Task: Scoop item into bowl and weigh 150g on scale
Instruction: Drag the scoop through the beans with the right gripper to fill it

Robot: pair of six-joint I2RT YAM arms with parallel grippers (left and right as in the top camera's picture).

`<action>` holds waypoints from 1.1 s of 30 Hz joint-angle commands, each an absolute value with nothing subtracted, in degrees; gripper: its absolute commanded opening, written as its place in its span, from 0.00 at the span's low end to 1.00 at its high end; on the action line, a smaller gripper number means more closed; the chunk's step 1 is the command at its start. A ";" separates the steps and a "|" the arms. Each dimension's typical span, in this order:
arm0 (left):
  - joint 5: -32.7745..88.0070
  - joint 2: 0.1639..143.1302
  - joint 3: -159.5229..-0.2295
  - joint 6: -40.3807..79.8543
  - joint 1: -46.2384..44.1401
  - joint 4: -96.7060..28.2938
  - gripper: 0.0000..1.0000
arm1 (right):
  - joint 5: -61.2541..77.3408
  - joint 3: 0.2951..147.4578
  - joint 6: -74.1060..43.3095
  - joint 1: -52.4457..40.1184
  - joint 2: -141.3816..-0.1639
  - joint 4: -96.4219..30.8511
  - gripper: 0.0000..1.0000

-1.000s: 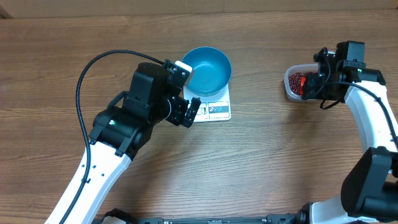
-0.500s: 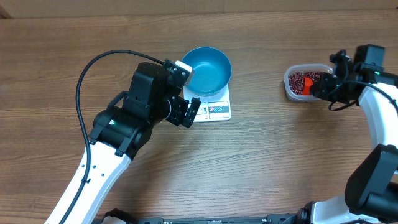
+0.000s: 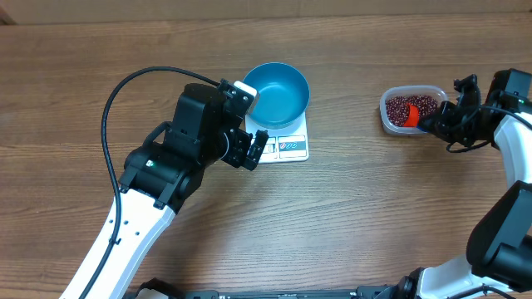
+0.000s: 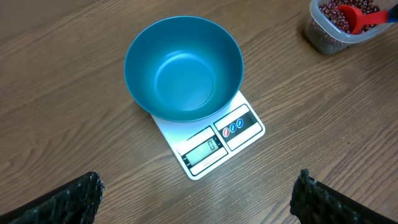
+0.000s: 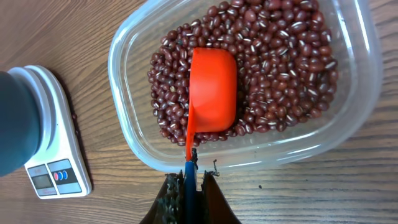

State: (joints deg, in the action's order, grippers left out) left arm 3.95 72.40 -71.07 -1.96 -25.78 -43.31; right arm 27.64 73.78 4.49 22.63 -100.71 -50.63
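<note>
The blue bowl stands empty on the white scale. My left gripper hangs open above the scale's left edge, holding nothing. The beans fill a clear plastic tub at the right. My right gripper is shut on the blue handle of an orange scoop. The scoop's head lies among the beans near the tub's wall. In the right wrist view the scale and the bowl show at the left edge.
Bare wooden tabletop lies between the scale and the tub. The left arm's black cable loops over the table's left half. The right arm's white link runs along the right edge.
My right gripper has drawn back to the right, its fingers still over the tub's right part, taking the scoop along through the beans. The left arm has not moved.
</note>
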 commanded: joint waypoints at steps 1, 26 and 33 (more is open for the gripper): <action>4.51 72.75 -70.48 -3.01 -25.63 -43.27 1.00 | 29.78 72.34 3.77 23.77 -102.37 -51.05 0.04; 4.49 72.75 -70.48 -3.01 -25.63 -43.27 1.00 | 40.05 72.34 0.97 26.44 -102.96 -48.66 0.04; 4.49 72.75 -70.48 -3.01 -25.63 -43.27 1.00 | 43.31 72.34 0.19 28.51 -102.96 -47.75 0.04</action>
State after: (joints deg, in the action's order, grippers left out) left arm 3.95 72.40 -71.07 -1.96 -25.78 -43.31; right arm 38.70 72.77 0.69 27.27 -102.59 -47.97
